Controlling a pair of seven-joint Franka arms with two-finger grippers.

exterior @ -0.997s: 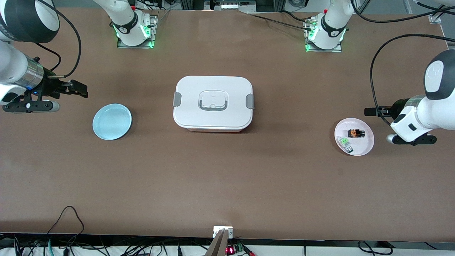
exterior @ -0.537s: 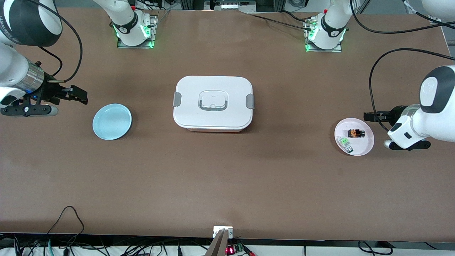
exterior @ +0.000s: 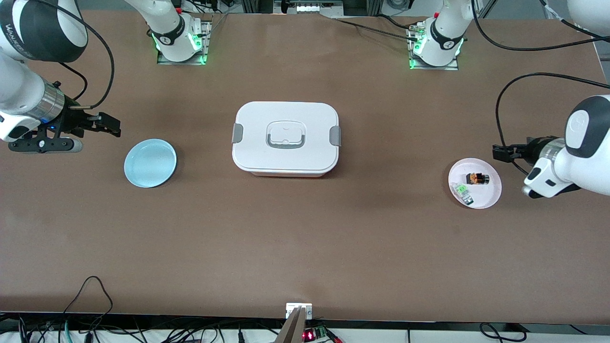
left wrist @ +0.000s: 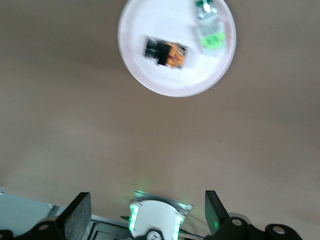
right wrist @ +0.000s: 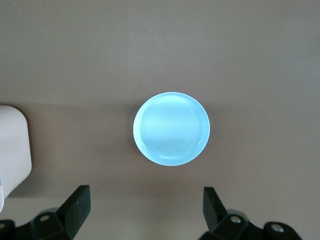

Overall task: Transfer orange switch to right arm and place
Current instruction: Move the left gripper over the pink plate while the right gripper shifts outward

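The orange switch (exterior: 477,178) (left wrist: 166,52), a tiny black part with an orange piece, lies on a pink plate (exterior: 491,196) (left wrist: 150,82) at the left arm's end of the table. My left gripper (exterior: 499,153) (left wrist: 147,212) hangs open beside that plate, off its edge, with nothing between its fingers. At the right arm's end, my right gripper (exterior: 110,125) (right wrist: 147,210) is open and empty in the air beside a light blue plate (exterior: 150,163) (right wrist: 171,128).
A small green-and-clear component (exterior: 462,192) (left wrist: 211,35) shares the pink plate. A white lidded box with grey clasps (exterior: 285,138) stands mid-table between the two plates. Cables trail along the table edge nearest the camera (exterior: 95,324).
The left arm has dipped and turned a little, its gripper staying by the pink plate. The right gripper drifted slightly toward the blue plate. Both stay open.
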